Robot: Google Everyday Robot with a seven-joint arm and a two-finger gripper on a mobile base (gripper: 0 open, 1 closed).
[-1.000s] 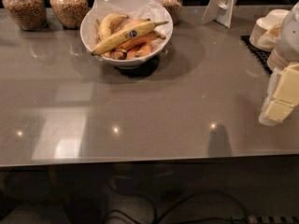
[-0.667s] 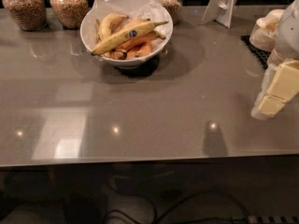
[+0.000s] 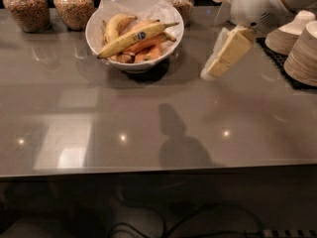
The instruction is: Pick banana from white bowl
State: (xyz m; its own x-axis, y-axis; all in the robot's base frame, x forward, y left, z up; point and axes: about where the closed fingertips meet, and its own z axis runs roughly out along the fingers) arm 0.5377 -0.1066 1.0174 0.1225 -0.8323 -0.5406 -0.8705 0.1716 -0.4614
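Observation:
The banana (image 3: pixel 132 37), long, slim and yellow with a small blue sticker, lies across the top of the other fruit in the white bowl (image 3: pixel 95 20). The bowl is lined with white paper and stands at the back of the grey table. A shorter curved yellow banana (image 3: pixel 115 25) and orange-brown ones (image 3: pixel 148 48) lie beside and under it. My gripper (image 3: pixel 210 73) hangs tilted above the table, to the right of the bowl and apart from it, pointing down and left. It holds nothing that I can see.
Several glass jars of grain (image 3: pixel 74 5) stand along the back edge behind the bowl. Stacks of small white bowls (image 3: pixel 303 48) sit on a black mat (image 3: pixel 275 53) at the right. The robot's white arm (image 3: pixel 257 4) reaches in from the upper right.
The gripper has moved left and towards the back of the table, from the right edge to just right of the white bowl. The fruit has not moved.

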